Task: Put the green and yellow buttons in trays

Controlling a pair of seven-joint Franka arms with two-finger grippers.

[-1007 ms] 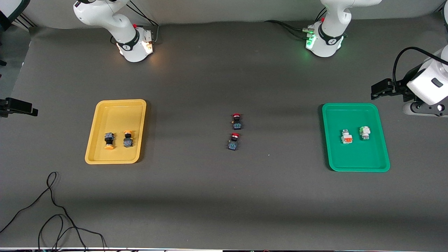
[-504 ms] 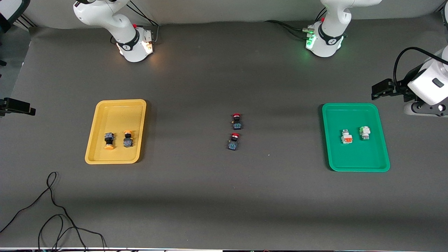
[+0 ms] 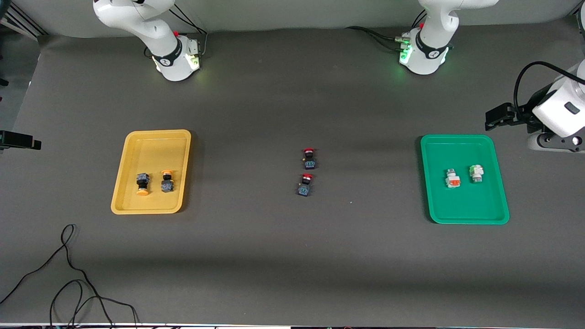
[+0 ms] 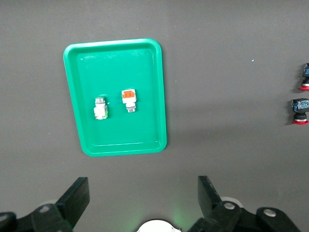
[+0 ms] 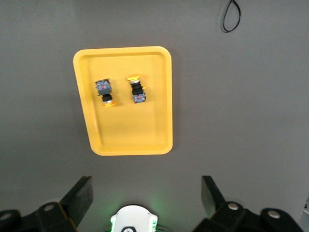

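Now, by label:
Yellow tray (image 3: 119, 192): shallow rounded rectangle toward the right arm's end of the table.
Yellow-capped buttons: two with dark bodies, lying side by side in it. One (image 3: 142, 183) has its cap toward the front camera, the other (image 3: 167, 181) its cap away.
Green tray (image 3: 496, 201): same shape, toward the left arm's end.
White-bodied buttons: orange-marked (image 3: 452, 179) and green-marked (image 3: 476, 172), lying side by side, long axes roughly along the tray's length.
Red-capped buttons: two (image 3: 309, 158) (image 3: 305, 185) on the table midway between the trays.
Left gripper (image 4: 140, 203): raised high above the table, green tray well below, fingers spread, holding nothing.
Right gripper (image 5: 145, 198): likewise high, yellow tray below, fingers apart, empty.
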